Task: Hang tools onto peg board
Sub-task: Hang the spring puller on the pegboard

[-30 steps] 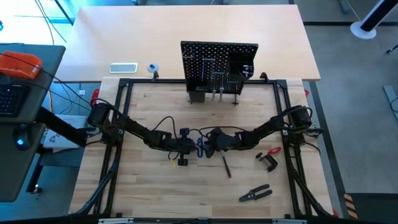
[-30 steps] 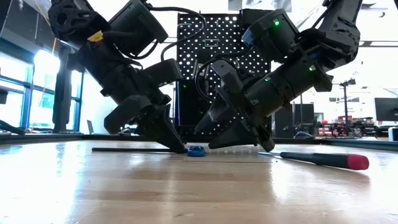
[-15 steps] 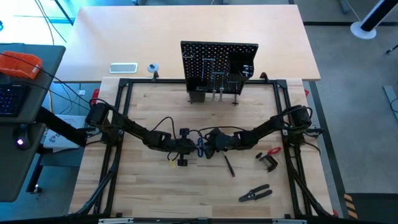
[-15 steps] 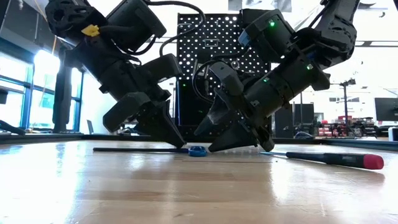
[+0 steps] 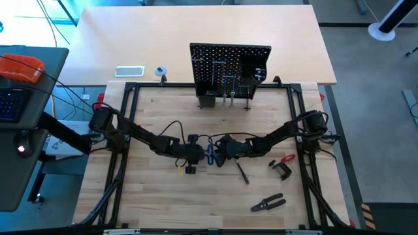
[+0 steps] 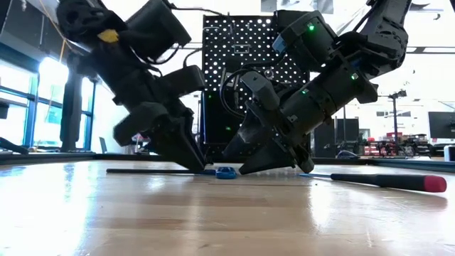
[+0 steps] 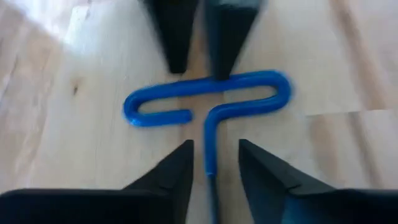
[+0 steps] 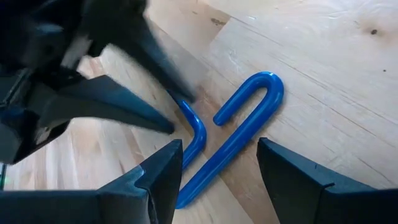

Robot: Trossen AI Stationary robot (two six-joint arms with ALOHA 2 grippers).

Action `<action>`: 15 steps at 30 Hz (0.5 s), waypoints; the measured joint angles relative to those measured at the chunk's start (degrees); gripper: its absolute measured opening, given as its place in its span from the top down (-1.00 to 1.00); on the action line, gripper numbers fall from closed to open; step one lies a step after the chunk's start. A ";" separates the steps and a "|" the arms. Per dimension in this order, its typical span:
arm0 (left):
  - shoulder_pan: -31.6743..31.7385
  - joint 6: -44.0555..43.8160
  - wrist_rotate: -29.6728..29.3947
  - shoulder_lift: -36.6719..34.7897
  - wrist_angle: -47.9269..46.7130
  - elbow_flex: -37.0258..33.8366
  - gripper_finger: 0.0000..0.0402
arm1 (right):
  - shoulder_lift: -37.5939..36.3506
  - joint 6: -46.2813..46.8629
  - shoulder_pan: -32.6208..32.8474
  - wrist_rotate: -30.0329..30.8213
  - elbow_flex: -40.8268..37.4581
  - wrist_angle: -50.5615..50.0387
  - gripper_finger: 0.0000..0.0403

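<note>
Blue-handled bent key (image 7: 211, 99) lies flat on the bench (image 5: 163, 202) at mid-bench, between the two claws. Handle is a blue-coated loop folded into a T; thin dark shaft runs off from it toward the left arm. In the low view only a small blue bit (image 6: 225, 172) shows, with the shaft a dark line on the wood.

Left claw (image 7: 214, 155) is tip-down over the key, fingers part open and straddling the shaft just below the handle. From the wrist view I can't see either finger pinching it, so it looks unheld, though that view is blurred.

Right claw (image 8: 217, 168) faces it from the other side, fingers spread wide on either side of the handle loop, gripping nothing.

Peg board (image 5: 230, 68) stands upright at the far edge of the bench, well apart from the key, with several tools already on its hooks; which ones, I can't tell from above.

Loose on the bench, right side: black-handled screwdriver (image 6: 387, 181) with a red end just beside the right claw, red-and-black clamp (image 5: 282, 166) farther right, black-handled pliers (image 5: 268, 203) near the front.

In the low view the arms block most of the peg board.
</note>
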 joint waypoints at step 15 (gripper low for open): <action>2.19 2.71 5.78 2.22 0.79 0.20 0.96 | -0.04 1.56 -0.02 0.25 -0.02 -0.51 -0.02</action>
